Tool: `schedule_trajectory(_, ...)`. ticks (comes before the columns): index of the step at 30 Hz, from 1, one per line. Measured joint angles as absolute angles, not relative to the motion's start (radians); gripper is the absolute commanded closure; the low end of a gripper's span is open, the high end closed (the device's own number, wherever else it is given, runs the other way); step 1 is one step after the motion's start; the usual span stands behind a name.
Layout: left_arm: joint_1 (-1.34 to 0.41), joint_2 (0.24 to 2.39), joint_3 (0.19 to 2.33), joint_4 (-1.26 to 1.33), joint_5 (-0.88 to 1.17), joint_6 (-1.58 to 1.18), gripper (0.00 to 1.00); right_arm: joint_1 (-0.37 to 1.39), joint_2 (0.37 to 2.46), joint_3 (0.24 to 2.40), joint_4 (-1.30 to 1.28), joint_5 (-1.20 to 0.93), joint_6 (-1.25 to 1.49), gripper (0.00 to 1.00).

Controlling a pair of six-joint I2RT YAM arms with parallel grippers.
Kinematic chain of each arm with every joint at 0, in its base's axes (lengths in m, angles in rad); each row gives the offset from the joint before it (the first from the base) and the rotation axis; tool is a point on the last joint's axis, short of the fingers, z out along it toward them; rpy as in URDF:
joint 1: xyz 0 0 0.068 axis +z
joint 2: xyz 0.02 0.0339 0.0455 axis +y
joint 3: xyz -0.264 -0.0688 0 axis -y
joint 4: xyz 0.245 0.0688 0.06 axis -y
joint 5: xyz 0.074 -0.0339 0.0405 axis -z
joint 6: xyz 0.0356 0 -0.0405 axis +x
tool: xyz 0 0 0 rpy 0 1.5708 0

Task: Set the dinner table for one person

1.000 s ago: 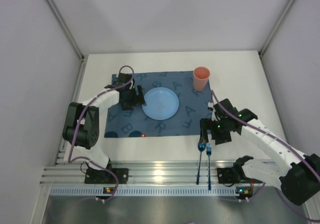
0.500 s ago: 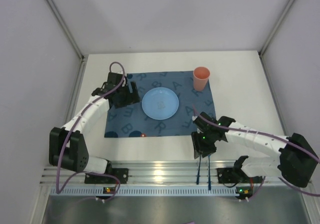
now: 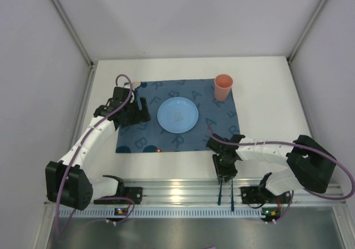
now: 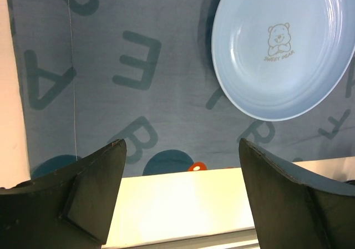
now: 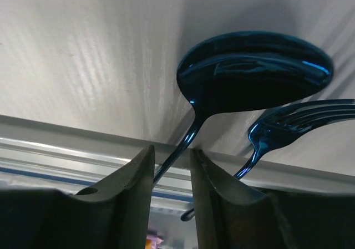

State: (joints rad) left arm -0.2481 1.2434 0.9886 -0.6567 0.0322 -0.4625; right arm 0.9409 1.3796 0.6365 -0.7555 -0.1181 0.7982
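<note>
Right now my right claw [image 5: 172,152] is narrowed, with a small gap, and the spoon [image 5: 252,66] handle runs through that gap; it does not look pinched yet. The spoon's bowl lies on the white surface [image 3: 266,93] at upper right of the wrist view. The fork [image 5: 299,124] lies just beside it, its tines close under the bowl. Both handles cross the ribbed rail [image 3: 166,191] at the bottom of the overhead view.

My worry is that closing here catches the fork too. A thin, glossy handle may also swivel and let the bowl droop.

My left claw [image 4: 181,143] hangs wide open and empty over the blue cloth [image 4: 100,93]. The plate [image 4: 277,49] sits in the middle of the cloth, and the cup [image 3: 223,86] stands at the cloth's far corner.
</note>
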Motion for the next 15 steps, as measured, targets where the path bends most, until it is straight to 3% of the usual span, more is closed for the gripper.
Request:
schedule_trajectory(3, -0.248, 1.224, 0.989, -0.678, 0.023, -0.449, 0.12, 0.963, 1.404, 0.617, -0.738, -0.117, 0.828, 0.73)
schedule_trajectory(7, -0.248, 1.205, 0.989, -0.705, -0.006, -0.434, 0.12, 0.987, 1.403, 0.608, -0.71, -0.107, 0.866, 0.88)
schedule_trajectory(9, -0.248, 1.2, 0.989, -0.717, -0.017, -0.426, 0.12, 0.996, 1.404, 0.607, -0.699, -0.105, 0.874, 1.0)
schedule_trajectory(15, -0.248, 1.201, 0.99, -0.727, -0.025, -0.415, 0.11, 1.012, 1.402, 0.659, -0.759, -0.067, 0.866, 1.0)
